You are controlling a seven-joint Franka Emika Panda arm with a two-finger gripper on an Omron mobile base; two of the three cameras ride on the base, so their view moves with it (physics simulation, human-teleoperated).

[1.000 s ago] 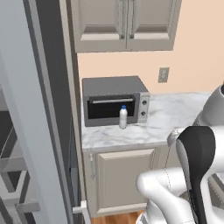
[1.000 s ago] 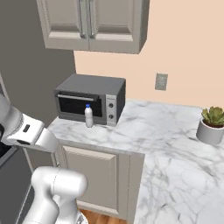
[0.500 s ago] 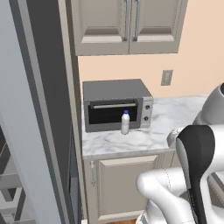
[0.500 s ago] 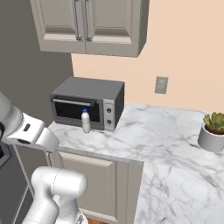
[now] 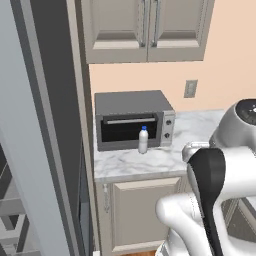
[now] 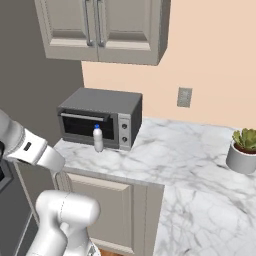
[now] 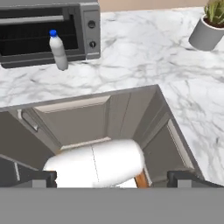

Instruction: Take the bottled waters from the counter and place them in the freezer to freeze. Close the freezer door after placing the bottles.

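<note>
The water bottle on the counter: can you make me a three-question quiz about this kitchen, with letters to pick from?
1. Where does the water bottle stand?
A. on the counter in front of the toaster oven
B. inside the plant pot
C. on top of the wall cabinets

2. What colour is the bottle's cap?
A. red
B. blue
C. green

3. How is the pincer?
A. shut on the bottle
B. shut on the plant
C. open, holding nothing

Answers:
1 A, it stands upright on the counter just before the toaster oven glass.
2 B, the hand view shows a blue cap on the whitish bottle.
3 C, the pincer tips sit wide apart at the bottom of the hand view, far from the bottle.
</note>
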